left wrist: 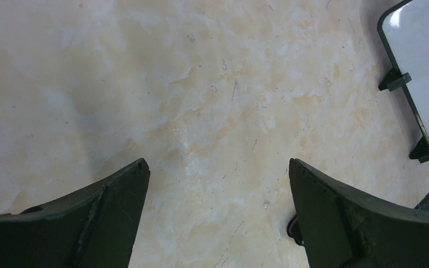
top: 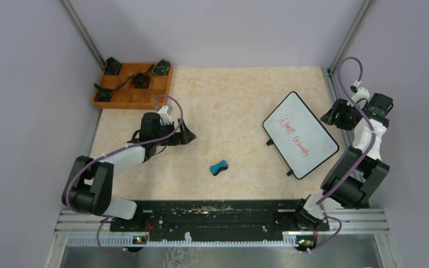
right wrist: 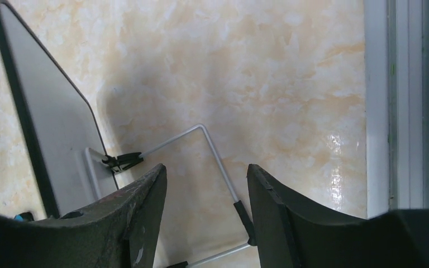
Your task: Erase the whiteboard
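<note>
Pale lavender walls [top: 28, 84] close in a beige, marble-patterned worktop [top: 229, 100] with a smooth, faintly scratched surface. The whiteboard [top: 301, 134] stands towards the worktop's right edge, skewed to that edge. It is a glossy white rectangle with rounded corners, a thin black frame and small black feet, and it bears red handwriting [top: 297, 135]. From the right wrist its dull grey back [right wrist: 56, 128] shows, tilted and propped on a bent wire stand [right wrist: 173, 139]; that lean probably keeps the writing face up and easy to reach.

A small blue eraser [top: 219, 167], waisted like a peanut, lies flat near the middle of the near edge, well apart from the board and untouched. A compartmented wooden tray [top: 134, 104] holding dark objects sits at the far left corner.

The left gripper [top: 185, 135] hangs over bare worktop left of centre, its dark fingers spread wide with nothing between them. The right gripper [top: 335, 114] sits by the right edge behind the board, fingers likewise parted and empty. Neither is near the eraser, so by my reading wiping has not begun, and fetching the eraser comes first.
</note>
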### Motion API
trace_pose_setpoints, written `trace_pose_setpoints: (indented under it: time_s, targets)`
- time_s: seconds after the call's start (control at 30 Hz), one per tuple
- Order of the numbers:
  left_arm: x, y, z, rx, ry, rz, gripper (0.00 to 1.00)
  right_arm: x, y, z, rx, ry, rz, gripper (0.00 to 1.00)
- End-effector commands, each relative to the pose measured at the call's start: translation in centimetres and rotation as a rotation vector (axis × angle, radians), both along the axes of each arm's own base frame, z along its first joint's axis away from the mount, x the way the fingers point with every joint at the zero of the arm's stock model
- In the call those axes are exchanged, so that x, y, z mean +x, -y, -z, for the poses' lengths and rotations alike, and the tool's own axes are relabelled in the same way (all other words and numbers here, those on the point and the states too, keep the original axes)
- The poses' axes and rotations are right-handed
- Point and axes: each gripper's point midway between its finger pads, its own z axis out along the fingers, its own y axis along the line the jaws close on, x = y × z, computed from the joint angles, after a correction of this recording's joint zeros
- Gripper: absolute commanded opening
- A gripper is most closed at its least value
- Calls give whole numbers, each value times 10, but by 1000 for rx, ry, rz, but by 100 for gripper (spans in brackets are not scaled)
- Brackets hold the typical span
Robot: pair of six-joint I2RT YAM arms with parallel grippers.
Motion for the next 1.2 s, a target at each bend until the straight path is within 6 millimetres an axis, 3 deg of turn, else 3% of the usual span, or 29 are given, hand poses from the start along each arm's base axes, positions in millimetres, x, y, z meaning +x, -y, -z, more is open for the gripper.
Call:
trace_pose_setpoints:
  time_s: [0.0,0.2,0.33,0.53,0.67,0.97,1.17]
  targets:
    - [-3,11,-19,-63,52,58,98,-1,-3,-48,-97,121,-30,56]
    - [-12,20,-17,-85,45,105,93,-7,-7,-97,-169,204,-40,56]
    - [-24,38,-15,-45,55,165,91,-17,-16,-123,-198,256,-52,56]
    - [-43,68,-17,111,106,284,92,-35,-25,-144,-262,306,-55,56]
    - [-57,82,-18,209,118,343,91,-43,-29,-148,-280,304,-70,58]
    - [-66,88,-35,390,188,435,81,-47,-35,-135,-262,263,-124,58]
    - [-80,108,-22,541,128,563,82,-46,-40,-124,-227,253,-151,58]
